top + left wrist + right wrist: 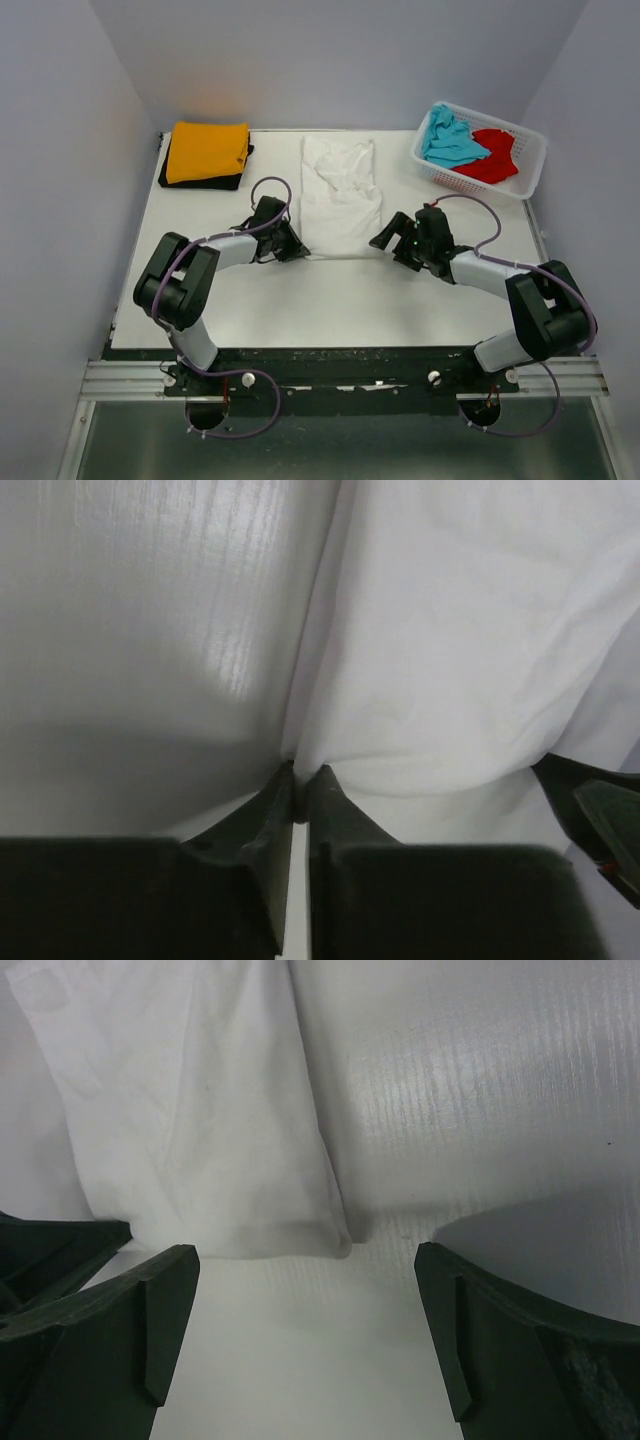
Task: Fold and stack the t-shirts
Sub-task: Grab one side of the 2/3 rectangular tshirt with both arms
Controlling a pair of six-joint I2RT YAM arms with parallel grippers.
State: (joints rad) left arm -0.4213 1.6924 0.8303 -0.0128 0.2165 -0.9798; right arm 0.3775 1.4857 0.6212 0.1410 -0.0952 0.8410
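Note:
A white t-shirt lies folded lengthwise in the middle of the table. My left gripper is shut on its near left corner; the left wrist view shows the cloth pinched between the tips. My right gripper is open and empty just off the shirt's near right corner. An orange-yellow t-shirt lies folded on a folded black t-shirt at the back left. A turquoise t-shirt and a red t-shirt lie crumpled in the basket.
The white lattice basket stands at the back right corner. The white table is walled in by grey panels on three sides. The arm bases sit on the rail at the near edge.

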